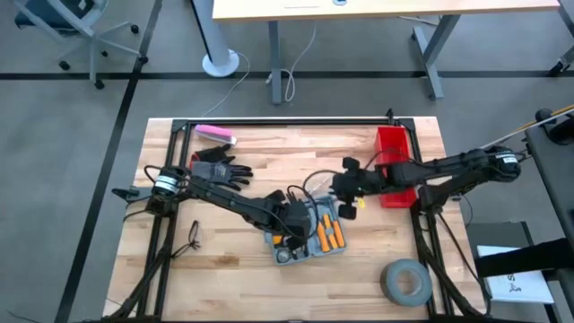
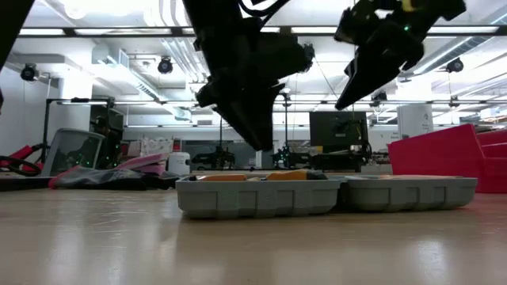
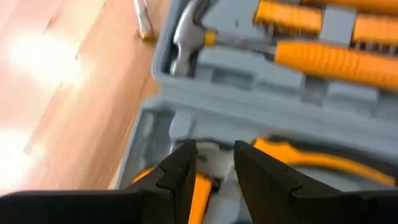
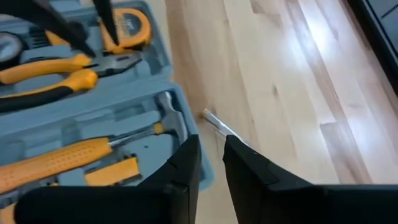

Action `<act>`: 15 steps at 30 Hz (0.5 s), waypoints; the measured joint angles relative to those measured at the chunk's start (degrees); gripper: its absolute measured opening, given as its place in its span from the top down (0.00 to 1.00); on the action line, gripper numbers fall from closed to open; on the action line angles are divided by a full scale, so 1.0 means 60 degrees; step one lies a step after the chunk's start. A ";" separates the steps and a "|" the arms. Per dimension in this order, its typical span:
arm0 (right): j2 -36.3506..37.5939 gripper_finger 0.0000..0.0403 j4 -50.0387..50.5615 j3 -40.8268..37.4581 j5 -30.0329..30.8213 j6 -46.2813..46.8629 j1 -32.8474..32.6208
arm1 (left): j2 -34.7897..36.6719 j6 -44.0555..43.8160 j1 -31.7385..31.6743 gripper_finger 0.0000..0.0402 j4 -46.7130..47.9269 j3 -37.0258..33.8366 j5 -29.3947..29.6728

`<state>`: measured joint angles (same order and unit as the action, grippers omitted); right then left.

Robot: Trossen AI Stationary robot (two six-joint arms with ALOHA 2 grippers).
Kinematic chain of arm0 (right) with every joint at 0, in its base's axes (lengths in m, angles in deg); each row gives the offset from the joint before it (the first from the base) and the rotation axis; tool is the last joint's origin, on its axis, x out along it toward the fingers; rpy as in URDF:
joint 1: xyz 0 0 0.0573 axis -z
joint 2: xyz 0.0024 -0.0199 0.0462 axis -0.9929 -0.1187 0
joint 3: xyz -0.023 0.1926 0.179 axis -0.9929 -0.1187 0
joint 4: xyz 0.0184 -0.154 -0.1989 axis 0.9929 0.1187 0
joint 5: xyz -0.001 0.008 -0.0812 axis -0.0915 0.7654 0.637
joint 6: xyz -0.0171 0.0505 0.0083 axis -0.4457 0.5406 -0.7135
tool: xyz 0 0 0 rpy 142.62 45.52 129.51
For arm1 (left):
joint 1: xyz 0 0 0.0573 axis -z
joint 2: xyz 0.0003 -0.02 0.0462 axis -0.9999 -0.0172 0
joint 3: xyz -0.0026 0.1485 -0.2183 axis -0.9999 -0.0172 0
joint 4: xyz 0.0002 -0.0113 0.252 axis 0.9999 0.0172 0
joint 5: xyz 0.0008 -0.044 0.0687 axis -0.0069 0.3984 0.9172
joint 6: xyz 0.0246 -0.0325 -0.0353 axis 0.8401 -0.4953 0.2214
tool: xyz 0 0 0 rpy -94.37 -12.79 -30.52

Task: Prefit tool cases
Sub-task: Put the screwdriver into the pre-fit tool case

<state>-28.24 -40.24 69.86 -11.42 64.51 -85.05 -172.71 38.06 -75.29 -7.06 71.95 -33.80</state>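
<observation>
Currently: tool case (image 1: pixel 309 235) open flat mid-table (image 1: pixel 242 161), both halves up, orange-handled tools seated. Left claw (image 3: pixel 214 163) low over one half, parted a slit, holding nothing; right claw (image 4: pixel 211 155) raised beside the case edge, narrow gap, empty. Best descend straight onto an unseated tool, press evenly, avoid nudging the case.

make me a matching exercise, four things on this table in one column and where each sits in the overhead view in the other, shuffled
Things:
1. tool case
2. red bin
3. grey tape roll
4. black glove

Places:
A. near the table's bottom right corner
B. middle of the table, lying open under both claws
C. left part of the table, beside the left arm
D. right part of the table, under the right arm

Pairs: 1-B, 2-D, 3-A, 4-C
</observation>
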 joint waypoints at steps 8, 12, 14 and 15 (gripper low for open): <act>0.0352 0.83 0.0038 -0.0007 -0.0219 0.0179 0.0241 | 0.0000 -0.0147 -0.0795 0.71 -0.1114 0.0004 -0.0400; 0.1010 0.85 0.0268 -0.0011 -0.0204 0.0627 0.0234 | 0.0000 -0.0550 -0.1261 0.71 -0.1661 0.0011 -0.0688; 0.1446 0.87 0.0477 -0.0011 -0.0199 0.0726 0.0230 | 0.0000 -0.0523 -0.1461 0.71 -0.1880 0.0011 -0.1148; 0.1667 0.87 0.0617 -0.0011 -0.0198 0.0788 0.0230 | -0.0009 -0.0520 -0.1549 0.71 -0.2043 0.0011 -0.1311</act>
<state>-18.23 -36.54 69.80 -12.61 69.24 -83.67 -172.77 34.94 -84.58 -19.32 72.02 -41.66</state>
